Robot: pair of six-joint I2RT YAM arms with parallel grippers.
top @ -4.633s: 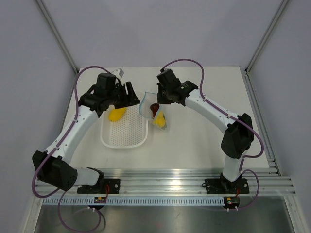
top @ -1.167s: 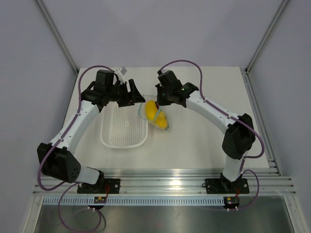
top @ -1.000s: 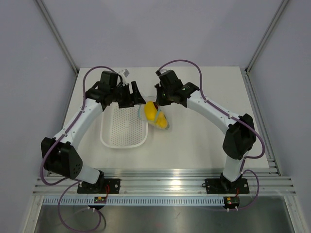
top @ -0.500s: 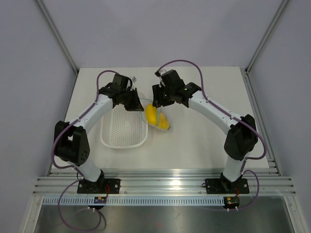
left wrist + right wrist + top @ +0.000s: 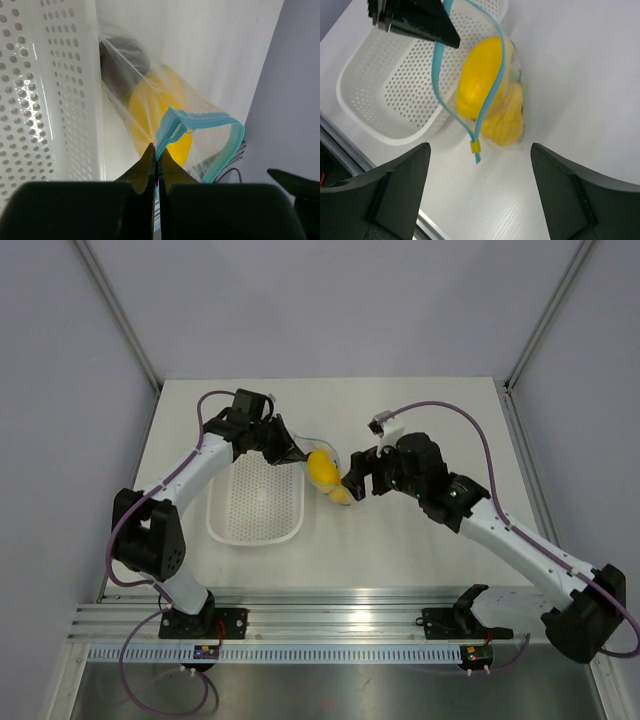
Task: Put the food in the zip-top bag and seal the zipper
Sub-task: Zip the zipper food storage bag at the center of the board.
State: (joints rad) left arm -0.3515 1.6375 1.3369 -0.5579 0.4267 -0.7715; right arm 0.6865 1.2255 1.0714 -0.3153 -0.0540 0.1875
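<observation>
The zip-top bag (image 5: 328, 480) is lifted beside the basket, its mouth gaping. Inside it I see yellow fruit (image 5: 479, 82) and a second yellow piece (image 5: 506, 126); in the left wrist view a dark piece (image 5: 125, 62) lies deeper in. The teal zipper (image 5: 491, 95) runs in two separate strips that meet at a yellow slider (image 5: 475, 146). My left gripper (image 5: 290, 452) is shut on the zipper strip (image 5: 172, 125) at the bag's far end. My right gripper (image 5: 360, 480) is open just right of the bag, its fingers (image 5: 395, 190) wide apart and holding nothing.
A white perforated basket (image 5: 255, 530) stands left of the bag, its wall (image 5: 45, 100) close against it. Bare white table (image 5: 420, 420) lies to the right and behind. Grey walls enclose the table on three sides.
My right gripper has opened, let go of the bag and drawn back to the right and nearer. My left gripper has shut on the zipper strip.
</observation>
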